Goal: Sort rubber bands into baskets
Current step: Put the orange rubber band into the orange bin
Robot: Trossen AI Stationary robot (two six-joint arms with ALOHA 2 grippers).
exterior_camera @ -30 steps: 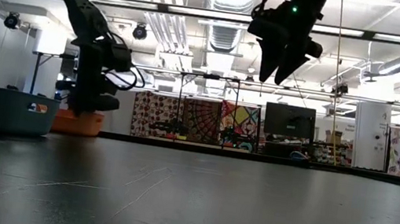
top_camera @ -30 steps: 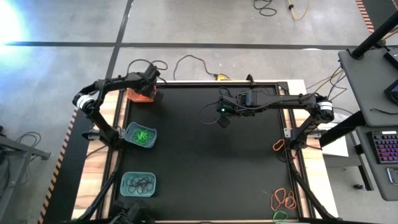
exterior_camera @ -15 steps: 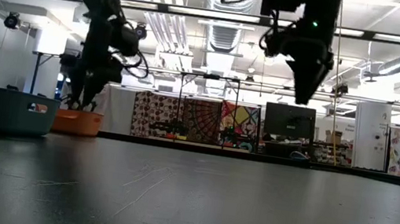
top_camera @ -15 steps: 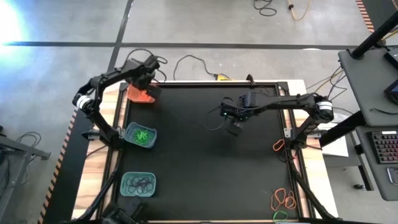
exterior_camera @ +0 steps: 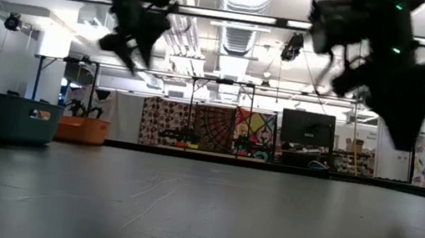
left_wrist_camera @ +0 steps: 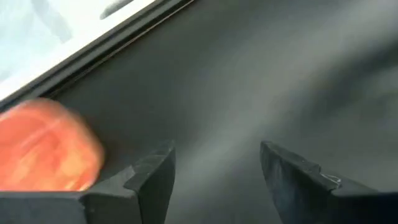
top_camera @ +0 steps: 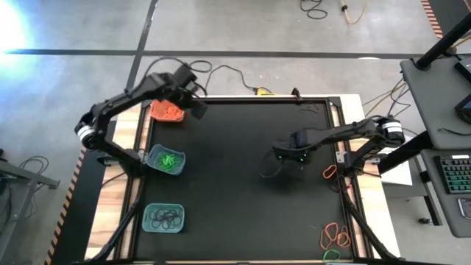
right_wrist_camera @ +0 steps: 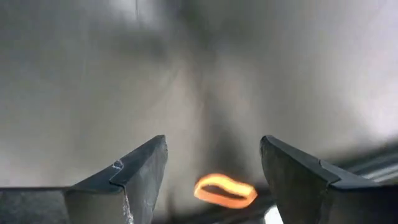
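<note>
Left gripper (top_camera: pixel 197 104): raised at 11 o'clock on the mat, just beside the orange basket; fingers (left_wrist_camera: pixel 149 180) spread wide with nothing between them.
Orange basket (top_camera: pixel 167 112): at the mat's 11 o'clock corner, orange rubber bands inside.
Upper teal basket (top_camera: pixel 166 160): at 9 o'clock on the left edge, holding bright green bands (top_camera: pixel 168 159).
Lower teal basket (top_camera: pixel 163 218): at 7 o'clock, holding black bands (top_camera: pixel 165 217).
Black mat (top_camera: pixel 235 206): bare across its middle.
Right gripper (top_camera: pixel 282 154): raised over the mat toward 3 o'clock; fingers (right_wrist_camera: pixel 130 177) parted wide, holding nothing.
Orange band (top_camera: pixel 329 173): lies at 3 o'clock on the right edge, beside the right arm's base; the right wrist view shows one orange loop (right_wrist_camera: pixel 224 190) beyond the open fingers.
Loose bands (top_camera: pixel 335 236): orange cluster at 5 o'clock on the mat, inside its right edge, with a green one (top_camera: pixel 332 255) just below it.
</note>
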